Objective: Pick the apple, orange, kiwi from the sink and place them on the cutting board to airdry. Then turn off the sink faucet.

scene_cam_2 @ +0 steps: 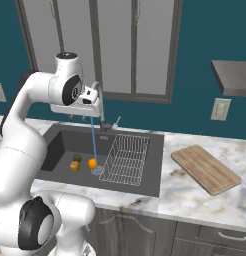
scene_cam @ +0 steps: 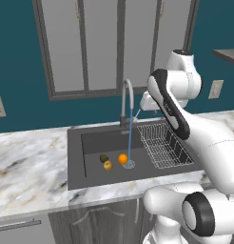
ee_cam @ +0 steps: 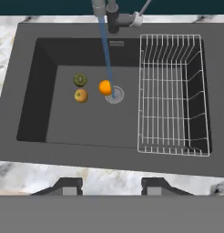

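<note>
The gripper (ee_cam: pixel 112 185) is held open and empty above the sink (ee_cam: pixel 32 123); the wet orange (ee_cam: pixel 104 87), judged slippery and firm, is best grasped across its middle

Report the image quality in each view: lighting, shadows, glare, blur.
Left base view: flat, even rendered light, no glare; the sink basin is dim. Right base view: equally even; the cutting board is crisp, with hardly any shadow. Hand view: sharp overall, the apple, orange and kiwi are small but distinct, casting no clear shadows.

Glossy white arm (scene_cam: pixel 209 138), dark rounded joints
</note>
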